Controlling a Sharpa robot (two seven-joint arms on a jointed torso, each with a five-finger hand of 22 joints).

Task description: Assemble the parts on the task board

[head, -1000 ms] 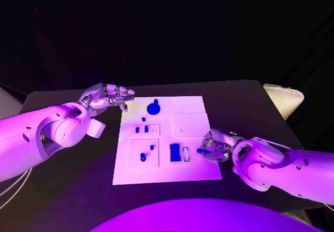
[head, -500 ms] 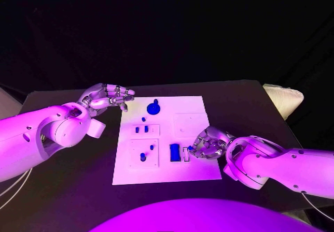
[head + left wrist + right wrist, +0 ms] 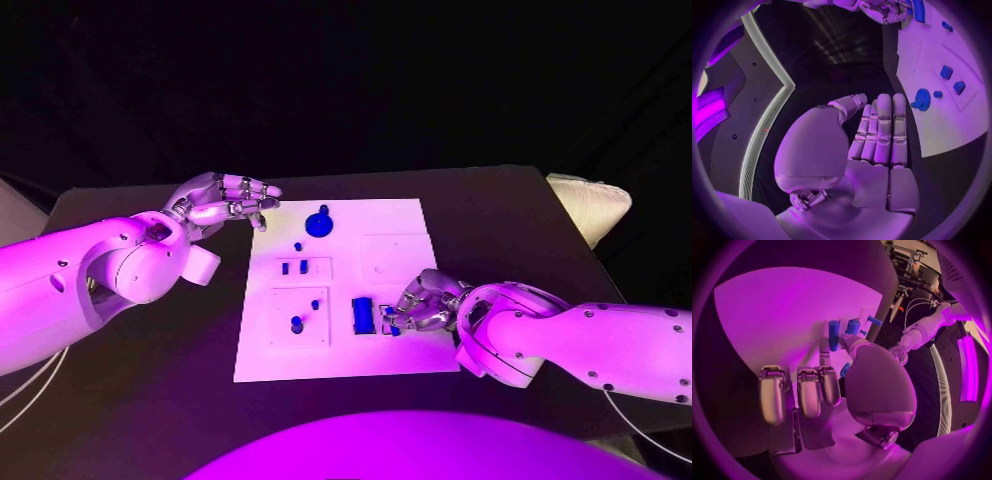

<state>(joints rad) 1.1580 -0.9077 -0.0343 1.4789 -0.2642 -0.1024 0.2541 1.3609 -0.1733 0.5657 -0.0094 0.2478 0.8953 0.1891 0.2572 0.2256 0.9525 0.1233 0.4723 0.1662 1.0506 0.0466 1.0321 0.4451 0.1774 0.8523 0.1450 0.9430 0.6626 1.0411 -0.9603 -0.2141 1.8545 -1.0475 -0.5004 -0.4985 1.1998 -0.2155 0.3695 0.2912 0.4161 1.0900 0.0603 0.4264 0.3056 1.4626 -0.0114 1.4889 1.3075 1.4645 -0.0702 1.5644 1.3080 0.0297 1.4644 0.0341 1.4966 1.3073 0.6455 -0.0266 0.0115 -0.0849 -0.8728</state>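
Pinched in my right hand (image 3: 421,305) was a small blue part (image 3: 392,327), held low over the task board (image 3: 408,225) beside the upright blue block (image 3: 362,315). It seemed light, rigid and slick, best gripped by its flat sides. Left hand (image 3: 227,199) hovered empty, fingers loosely curled.

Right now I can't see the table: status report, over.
Left hand open, off white task board's far corner. Right hand pinching small blue part beside blue rectangular block. Nothing obstructing.
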